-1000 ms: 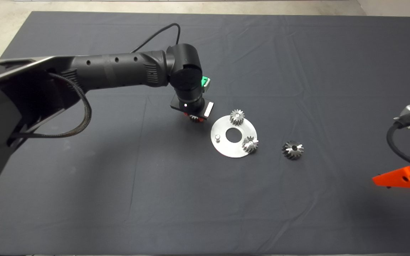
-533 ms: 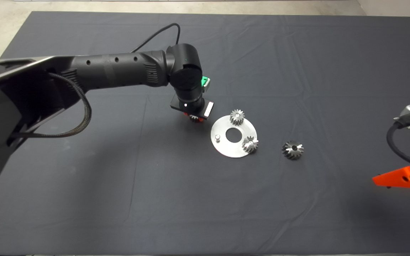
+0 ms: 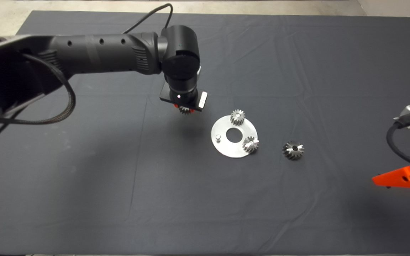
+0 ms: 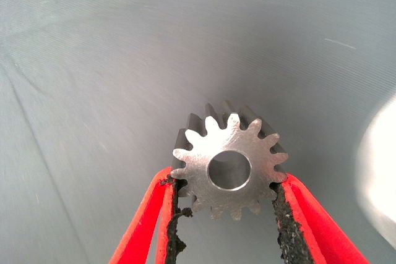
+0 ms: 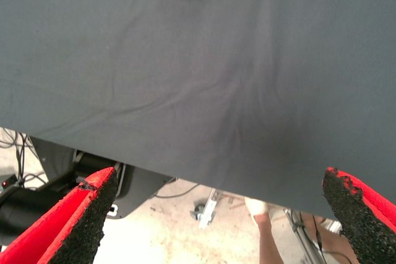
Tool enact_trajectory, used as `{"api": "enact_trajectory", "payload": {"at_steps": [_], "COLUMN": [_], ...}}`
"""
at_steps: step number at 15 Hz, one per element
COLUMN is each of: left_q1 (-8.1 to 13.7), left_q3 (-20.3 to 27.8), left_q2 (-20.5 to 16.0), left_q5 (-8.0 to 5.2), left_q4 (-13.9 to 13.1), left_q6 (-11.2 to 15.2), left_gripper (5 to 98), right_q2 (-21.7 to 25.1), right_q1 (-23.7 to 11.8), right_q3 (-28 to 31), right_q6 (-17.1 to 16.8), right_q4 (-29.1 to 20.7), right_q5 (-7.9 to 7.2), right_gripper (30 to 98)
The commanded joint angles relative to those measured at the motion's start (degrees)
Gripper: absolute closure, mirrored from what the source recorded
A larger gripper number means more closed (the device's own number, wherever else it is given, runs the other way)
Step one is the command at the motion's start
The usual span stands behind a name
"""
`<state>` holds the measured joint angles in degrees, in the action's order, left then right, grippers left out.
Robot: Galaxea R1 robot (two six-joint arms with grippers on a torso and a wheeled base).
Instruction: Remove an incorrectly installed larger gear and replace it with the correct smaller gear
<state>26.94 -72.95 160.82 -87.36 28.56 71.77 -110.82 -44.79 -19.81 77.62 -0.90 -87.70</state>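
Left gripper [image 4: 226, 199]: you see its fingers clamped on the smaller gear [image 4: 229, 170], held off the mat [image 3: 84, 177], beside the round plate [image 3: 222, 147] | Larger gear [image 3: 293, 149]: lying on the mat right of the plate, apart from it | Right gripper [image 5: 219, 217]: parked at the mat's right edge, fingers spread wide | Gear at the right wrist view's edge: probably the larger one, too cropped to confirm.

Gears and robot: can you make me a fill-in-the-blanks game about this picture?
1. The left gripper is squeezing a small silver ____ between its red fingers.
2. The round metal plate has ____ gears sitting on it.
3. The big dark gear lies on the ____, beside the plate.
4. The right gripper has its fingers wide ____.

Missing words: gear; two; mat; open
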Motion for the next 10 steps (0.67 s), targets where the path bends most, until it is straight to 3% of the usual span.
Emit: {"api": "enact_trajectory", "payload": {"at_steps": [1,3,4,6,8,10], "left_q1": [4.70,4.70,4.70,4.70,4.62,4.48], "left_q3": [10.88,17.00,19.08,20.90,21.04,20.53], "left_q2": [-2.06,-4.32,-5.06,-5.47,-5.02,-4.10], "left_q5": [-1.85,-1.70,-0.45,2.69,4.93,5.45], "left_q4": [-0.38,-0.44,-0.53,-1.46,-2.98,-3.39], "left_q6": [5.06,8.97,9.95,10.14,10.06,10.05], "left_gripper": [69.7,69.7,69.7,69.7,69.8,69.8], "right_q2": [0.03,0.03,-0.06,-0.06,-0.06,-0.06], "right_q1": [-1.01,-1.01,-1.01,-1.01,-1.01,-1.01], "right_q3": [0.31,0.31,0.31,0.31,0.31,0.31], "right_q6": [0.34,0.34,0.34,0.34,0.34,0.34], "right_q4": [-1.82,-1.82,-1.82,-1.82,-1.82,-1.82], "right_q5": [-1.25,-1.25,-1.25,-1.31,-1.26,-1.29], "right_gripper": [40.8,40.8,40.8,40.8,40.8,40.8]}}
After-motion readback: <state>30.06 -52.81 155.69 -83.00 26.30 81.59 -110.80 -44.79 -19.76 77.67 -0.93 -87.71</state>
